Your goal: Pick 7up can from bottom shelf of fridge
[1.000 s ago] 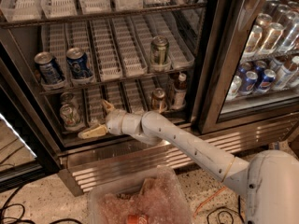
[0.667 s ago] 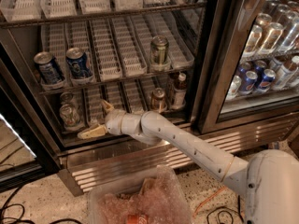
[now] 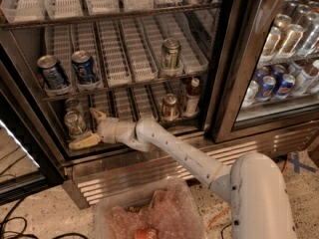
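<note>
Over the last second the gripper shifted left toward the near cans: the white arm reached into the large black-framed glass-door fridge [image 3: 227, 78], and the gripper [image 3: 82, 129] was now at the near left end of the bottom shelf [image 3: 132, 103], the dark wire rack with white slotted plastic lanes. Its tan fingers [image 3: 85, 142] were spread. One angled up on the far right side of the small pale green and silver 7up can [image 3: 75, 123], and the other lay low along the can's near side.

The can stood upright in the leftmost lane, at the mouth of the spread fingers. I could not tell whether either finger touched it. A second silver-topped can [image 3: 73, 105] stood just behind it in the same lane.

I read the shift as progress toward the grasp, though the can had not been gripped or lifted. The next move, as I judged it, called for closing on the can without knocking it into the one behind.

The brownish-red can [image 3: 169, 106] stood well to the right on the same shelf. The two blue Pepsi cans [image 3: 83, 66] on the shelf above were clear of the arm.
</note>
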